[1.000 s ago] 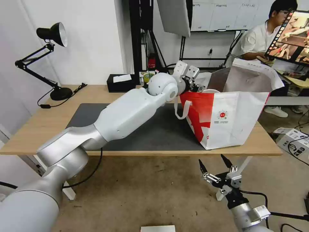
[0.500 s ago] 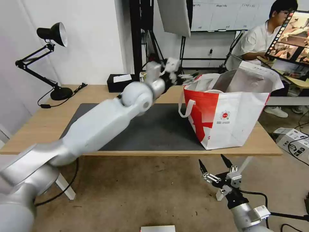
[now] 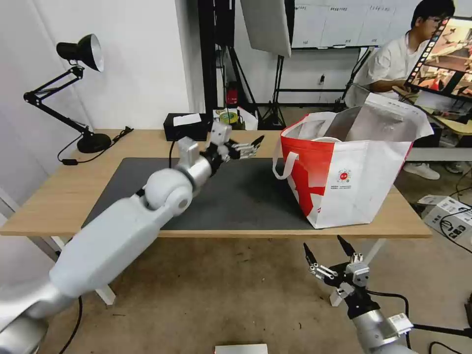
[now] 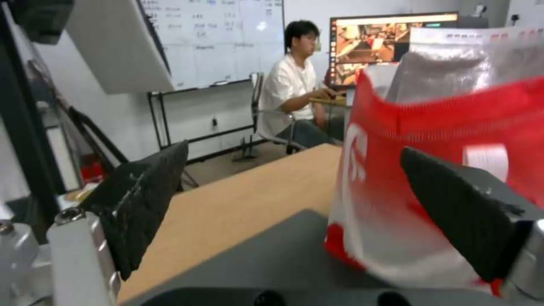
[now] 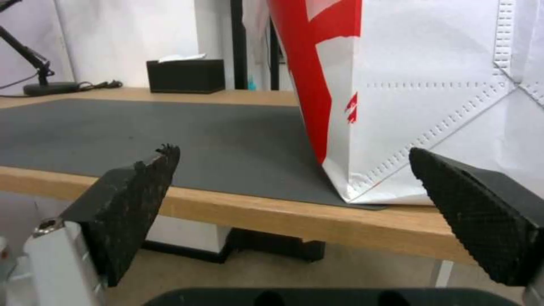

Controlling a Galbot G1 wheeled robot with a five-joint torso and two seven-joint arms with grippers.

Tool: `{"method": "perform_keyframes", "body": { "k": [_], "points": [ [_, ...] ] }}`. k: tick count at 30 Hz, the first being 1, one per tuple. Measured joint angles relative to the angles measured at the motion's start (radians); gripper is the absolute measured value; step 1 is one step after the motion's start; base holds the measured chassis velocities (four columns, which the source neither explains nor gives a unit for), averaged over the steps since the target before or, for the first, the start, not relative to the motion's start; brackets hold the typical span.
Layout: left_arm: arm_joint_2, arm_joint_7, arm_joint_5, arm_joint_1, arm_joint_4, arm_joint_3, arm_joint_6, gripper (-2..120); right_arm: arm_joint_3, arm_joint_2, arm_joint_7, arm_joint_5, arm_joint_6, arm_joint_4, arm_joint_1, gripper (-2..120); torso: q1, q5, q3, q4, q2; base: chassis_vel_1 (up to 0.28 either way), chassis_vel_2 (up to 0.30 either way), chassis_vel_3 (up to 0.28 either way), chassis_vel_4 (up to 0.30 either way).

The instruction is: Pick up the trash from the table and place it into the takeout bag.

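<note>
One takeout bag [image 3: 354, 172] – one table [image 3: 64, 196] – one lamp [image 3: 81, 51] – one tissue box [image 3: 186, 127].

My left arm [image 3: 147, 216] was glossy white shells with a round grey-white elbow ball and a silver wrist. Both sets of jaws were black, pointed and cross-hatched on silver mounts. A black cable trailed from my right wrist [image 3: 378, 327].

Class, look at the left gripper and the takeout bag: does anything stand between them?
Nothing visible does. The left gripper hangs open over the grey mat, apart from the bag, and only bare mat lies between them. The right gripper hangs open in front of the table edge.
</note>
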Motion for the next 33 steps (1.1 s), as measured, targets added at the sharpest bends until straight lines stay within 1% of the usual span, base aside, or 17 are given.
{"method": "perform_keyframes", "body": {
  "k": [1,4,5,8,9,11,13,15,16,18,20,23,24,27,28,31,33],
  "points": [
    [0.0,0.0,0.0,0.0,0.0,0.0,0.0,100,0.0,0.0,0.0,0.0,0.0,0.0,0.0,100,0.0,0.0,0.0,0.0,0.0,0.0,0.0,0.0,0.0],
    [0.015,0.025,0.054,0.122,-0.042,-0.093,-0.016,100,0.0,0.0,0.0,0.0,0.0,0.0,0.0,100,0.0,-0.0002,0.0,0.0001,0.0,0.0,0.0,0.0,0.0],
    [0.015,0.025,0.054,0.122,-0.042,-0.093,-0.016,100,0.0,0.0,0.0,0.0,0.0,0.0,0.0,100,0.0,-0.0002,0.0,0.0001,0.0,0.0,0.0,0.0,0.0],
    [0.023,0.04,0.113,0.24,-0.082,-0.186,-0.045,100,0.0,0.0,0.0,0.0,0.0,0.0,0.0,100,0.0,0.0002,0.0,-0.0001,0.0,0.0,0.0,0.0,0.0],
    [0.023,0.04,0.113,0.24,-0.082,-0.186,-0.045,100,0.0,0.0,0.0,0.0,0.0,0.0,0.0,100,0.0,0.0002,0.0,-0.0001,0.0,0.0,0.0,0.0,0.0],
    [0.031,0.041,0.177,0.337,-0.112,-0.253,-0.085,100,0.0,0.0,0.0,0.0,0.0,0.0,0.0,100,0.0,0.0001,0.0,0.0,0.0,0.0,0.0,0.0,0.0],
    [0.034,0.04,0.2,0.373,-0.121,-0.275,-0.101,100,0.0,0.0,0.0,0.0,0.0,0.0,0.0,100,0.0,0.0001,0.0,0.0,0.0,0.0,0.0,0.0,0.0],
    [0.037,0.029,0.279,0.492,-0.149,-0.355,-0.163,100,0.0,0.0,0.0,0.0,0.0,0.0,0.0,100,0.0,0.0002,0.0,0.0002,0.0,0.0,0.0,0.0,0.0],
    [0.037,0.029,0.279,0.492,-0.149,-0.355,-0.163,100,0.0,0.0,0.0,0.0,0.0,0.0,0.0,100,0.0,0.0002,0.0,0.0002,0.0,0.0,0.0,0.0,0.0],
    [0.031,0.021,0.328,0.591,-0.167,-0.439,-0.206,100,0.0,0.0,0.0,0.0,0.0,0.0,0.0,100,0.0,-0.0001,0.0,0.0004,0.0,0.0,0.0,0.0,0.0],
    [0.027,0.016,0.336,0.615,-0.171,-0.461,-0.217,100,0.0,0.0,0.0,0.0,0.0,0.0,0.0,100,0.0,0.0004,0.0,0.0003,0.0,0.0,0.0,0.0,0.0],
    [-0.012,-0.003,0.353,0.743,-0.188,-0.569,-0.263,100,0.0,0.0,0.0,0.0,0.0,0.0,0.0,100,0.0,0.0002,0.0,-0.0004,0.0,0.0,0.0,0.0,0.0],
    [-0.012,-0.003,0.353,0.743,-0.188,-0.569,-0.263,100,0.0,0.0,0.0,0.0,0.0,0.0,0.0,100,0.0,0.0002,0.0,-0.0004,0.0,0.0,0.0,0.0,0.0],
    [-0.055,-0.011,0.389,0.883,-0.199,-0.672,-0.311,100,0.0,0.0,0.0,0.0,0.0,0.0,0.0,100,0.0,-0.0001,0.0,0.0004,0.0,0.0,0.0,0.0,0.0],
    [-0.055,-0.011,0.389,0.883,-0.199,-0.672,-0.311,100,0.0,0.0,0.0,0.0,0.0,0.0,0.0,100,0.0,-0.0001,0.0,0.0004,0.0,0.0,0.0,0.0,0.0],
    [-0.098,-0.032,0.424,0.996,-0.201,-0.745,-0.365,100,0.0,0.0,0.0,0.0,0.0,0.0,0.0,100,0.0,0.0,0.0,0.0004,0.0,0.0,0.0,0.0,0.0],
    [-0.11,-0.035,0.431,1.022,-0.201,-0.761,-0.381,100,0.0,0.0,0.0,0.0,0.0,0.0,0.0,100,0.0,0.0004,0.0,0.0002,0.0,0.0,0.0,0.0,0.0]
  ]
}}
